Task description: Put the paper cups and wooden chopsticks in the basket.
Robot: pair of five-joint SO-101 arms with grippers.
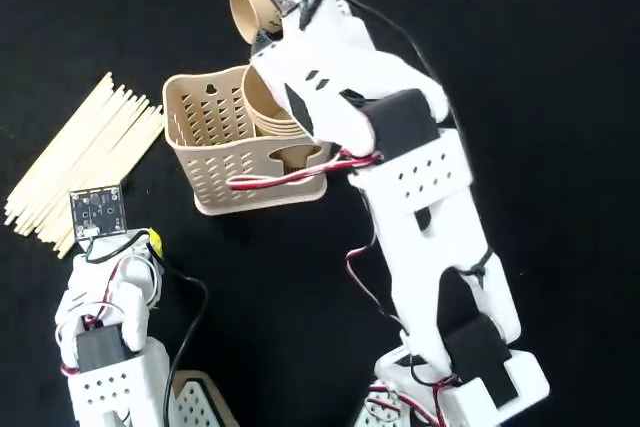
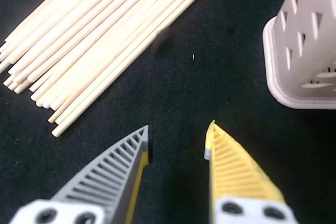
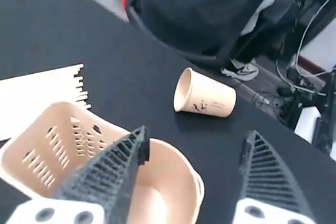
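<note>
The basket [image 1: 225,162] stands upright near the middle of the counter [image 1: 560,97]. It holds a stack of paper cups [image 1: 262,107], nested mouth-up at one end. One more paper cup [image 1: 252,9] lies on its side close to the counter's far edge, apart from the basket. The wooden chopsticks [image 1: 85,157] lie in a loose sheaf toward the counter's left edge, outside the basket.

From above, the right arm [image 1: 400,167] covers part of the basket's rim and the stack. The right wrist view shows the right pincer [image 3: 197,135] spread wide and empty above the stack. The left wrist view shows the left pincer [image 2: 178,129] moderately open, holding nothing, over bare counter between chopsticks and basket. How many cups are stacked is hard to make out.
</note>
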